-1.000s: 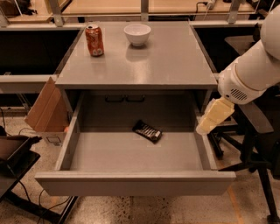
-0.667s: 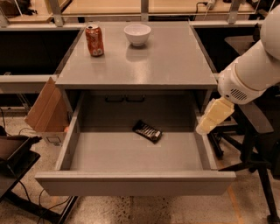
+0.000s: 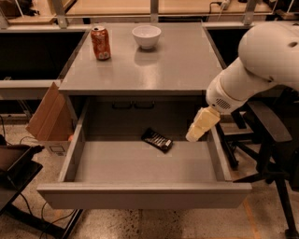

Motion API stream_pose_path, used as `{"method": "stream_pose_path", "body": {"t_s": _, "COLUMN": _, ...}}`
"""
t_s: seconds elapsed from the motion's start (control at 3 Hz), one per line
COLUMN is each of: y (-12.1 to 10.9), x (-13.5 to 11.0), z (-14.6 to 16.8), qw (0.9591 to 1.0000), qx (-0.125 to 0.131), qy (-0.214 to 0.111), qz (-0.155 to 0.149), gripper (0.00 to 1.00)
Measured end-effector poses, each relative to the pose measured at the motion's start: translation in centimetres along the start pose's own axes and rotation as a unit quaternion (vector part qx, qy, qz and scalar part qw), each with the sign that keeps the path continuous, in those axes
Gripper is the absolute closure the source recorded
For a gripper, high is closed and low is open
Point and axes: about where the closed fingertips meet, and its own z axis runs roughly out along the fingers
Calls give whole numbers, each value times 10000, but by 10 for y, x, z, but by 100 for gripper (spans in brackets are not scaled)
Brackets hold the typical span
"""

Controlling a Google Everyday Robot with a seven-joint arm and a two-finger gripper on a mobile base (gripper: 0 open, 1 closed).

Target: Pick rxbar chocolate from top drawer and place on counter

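Observation:
The rxbar chocolate (image 3: 157, 139), a flat black bar with pale lettering, lies on the floor of the open top drawer (image 3: 140, 193), near the back and right of centre. The counter (image 3: 154, 65) above it is flat grey. My gripper (image 3: 202, 125), cream-coloured at the end of the white arm, hangs over the drawer's right rear corner, to the right of the bar and a little above it, apart from it.
An orange soda can (image 3: 101, 43) and a white bowl (image 3: 146, 36) stand at the back of the counter. A cardboard box (image 3: 46, 116) leans left of the cabinet. A dark chair (image 3: 273, 140) stands to the right. Light wooden tables (image 3: 159, 7) lie behind.
The gripper and arm have shifted slightly left, towards the bar. The bar, can and bowl have not moved.

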Motion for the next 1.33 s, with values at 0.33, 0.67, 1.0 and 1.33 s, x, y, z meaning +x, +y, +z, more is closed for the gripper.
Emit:
{"method": "stream_pose_path", "body": {"t_s": 0.33, "y": 11, "x": -11, "z": 46, "qw": 9996, "qx": -226, "qy": -167, "qz": 101, "gripper": 0}}
{"method": "stream_pose_path", "body": {"t_s": 0.67, "y": 34, "x": -17, "z": 106, "qw": 9976, "qx": -559, "qy": -296, "qz": 263, "gripper": 0}}
{"method": "stream_pose_path", "body": {"t_s": 1.0, "y": 43, "x": -15, "z": 145, "qw": 9954, "qx": -739, "qy": -384, "qz": 480, "gripper": 0}}
{"method": "stream_pose_path", "body": {"t_s": 1.33, "y": 38, "x": -17, "z": 178, "qw": 9942, "qx": -800, "qy": -421, "qz": 575, "gripper": 0}}
